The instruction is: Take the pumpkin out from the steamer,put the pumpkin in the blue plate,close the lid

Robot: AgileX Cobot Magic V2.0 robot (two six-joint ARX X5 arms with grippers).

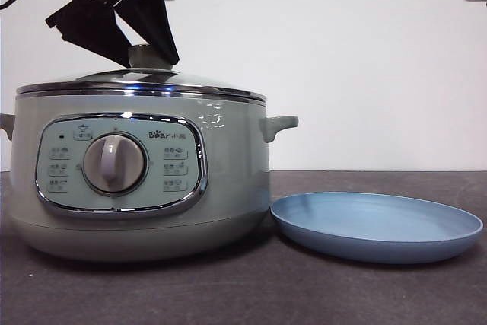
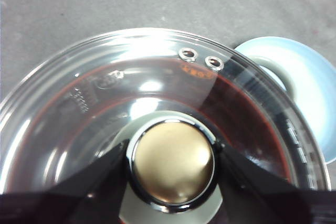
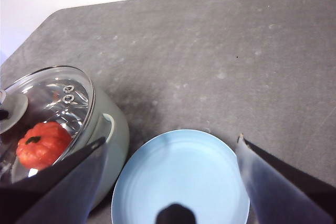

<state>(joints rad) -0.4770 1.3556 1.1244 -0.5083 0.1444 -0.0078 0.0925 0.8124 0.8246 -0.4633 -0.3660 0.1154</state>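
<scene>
Steamer [image 1: 144,180] sitting on the dark grey desk [image 1: 243,287], sage green, "Bear" logo and big dial facing the front camera. Lid [image 1: 141,81] on top, glass with a chrome rim, resting flat and closed on the pot as far as the front view shows. Inside, seen through the glass from the right wrist view: the pumpkin [image 3: 43,144], orange-red with a little dark stem, lying down in the steamer. So still in the pot, not on the plate.

Left pincer [image 2: 172,162] right at the lid's knob [image 2: 172,162], one black jaw on each side of it, close up against the chrome ring. Looks pinched on the knob, though can't tell for sure how firm the contact is. Shows in the front view as the big dark shape coming down onto the knob.

Blue plate [image 1: 377,226] just beside the steamer on the desk, nothing in it. Right pincer [image 3: 168,150] hanging above that plate, jaws spread wide, gripping nothing. Only a black tip of it at the top corner of the front view.
</scene>
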